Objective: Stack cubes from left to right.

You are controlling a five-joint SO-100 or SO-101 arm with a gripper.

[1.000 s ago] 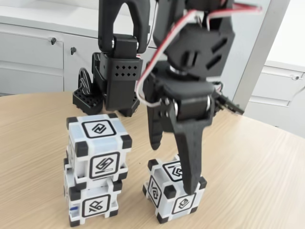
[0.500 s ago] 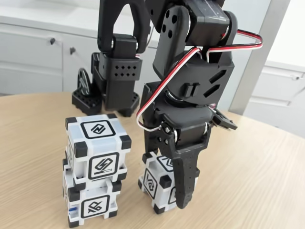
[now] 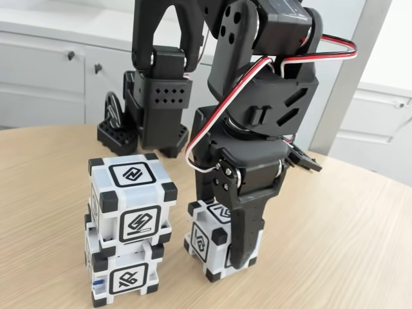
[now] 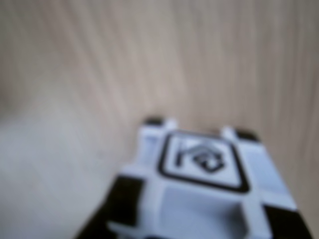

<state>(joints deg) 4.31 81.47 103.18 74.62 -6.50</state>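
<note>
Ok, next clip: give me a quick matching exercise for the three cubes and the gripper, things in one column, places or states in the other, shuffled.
Things:
1. upper cube of the stack
2. lower cube of the stack
3. single cube
4. gripper

Places or states, as the fixed view shows them:
A. on the table, carrying another cube
B. lowered around a cube, one finger down its front face
C. resting on top of another cube
D. on the table right of the stack, between the fingers

Pairs: 1-C, 2-A, 3-D, 4-B
</note>
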